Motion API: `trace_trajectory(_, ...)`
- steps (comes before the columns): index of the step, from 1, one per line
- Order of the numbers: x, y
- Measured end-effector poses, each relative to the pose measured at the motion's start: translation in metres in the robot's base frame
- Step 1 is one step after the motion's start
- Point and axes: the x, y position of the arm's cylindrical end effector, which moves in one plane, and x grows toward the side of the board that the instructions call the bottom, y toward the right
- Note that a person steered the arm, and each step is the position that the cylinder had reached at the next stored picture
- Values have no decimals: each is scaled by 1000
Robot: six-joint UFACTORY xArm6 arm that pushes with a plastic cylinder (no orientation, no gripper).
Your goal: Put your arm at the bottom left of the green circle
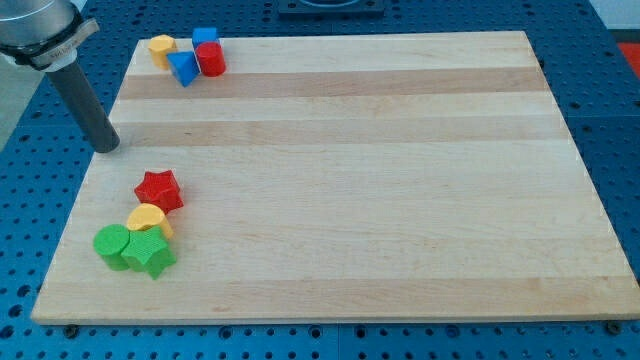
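Eight blocks: two red, two yellow, two green, two blue.

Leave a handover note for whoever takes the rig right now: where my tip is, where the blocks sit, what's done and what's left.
My tip sits at the board's left edge, above the lower cluster, touching no block.
The green circle lies near the view's bottom left, beside a green star, a yellow heart and a red star.
A yellow block, two blue blocks and a red cylinder sit at the top left.
Done: nothing yet.
Left: bring the tip down the left edge to the circle's bottom left.
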Motion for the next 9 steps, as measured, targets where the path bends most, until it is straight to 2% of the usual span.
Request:
trace_trajectory(3, 48, -7)
trace_trajectory(8, 166, -9)
trace_trajectory(9, 177, -1)
